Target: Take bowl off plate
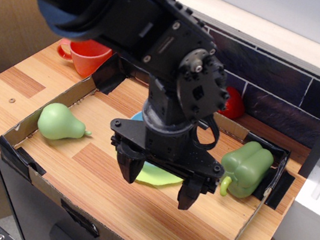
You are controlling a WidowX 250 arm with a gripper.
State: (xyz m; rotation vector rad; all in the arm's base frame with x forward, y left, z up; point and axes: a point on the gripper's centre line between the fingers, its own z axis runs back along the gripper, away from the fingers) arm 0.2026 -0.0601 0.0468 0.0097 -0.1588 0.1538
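Note:
My gripper (pixel 160 182) hangs open over the middle of the tray, with its two black fingers spread wide and nothing between them. The lime-green plate (pixel 152 174) lies on the wood just below and behind the fingers, and only its front edge shows. The light-blue bowl (pixel 137 116) shows only as a thin sliver behind the gripper's wrist. The arm hides the rest of it, so I cannot tell how it sits on the plate.
A low cardboard wall (pixel 17 155) rings the wooden work area. A green pear (pixel 59 122) lies at the left and a green bell pepper (pixel 248 167) at the right. An orange-red cup (pixel 89 57) stands at the back left, and a red object (pixel 233 104) sits by the brick wall.

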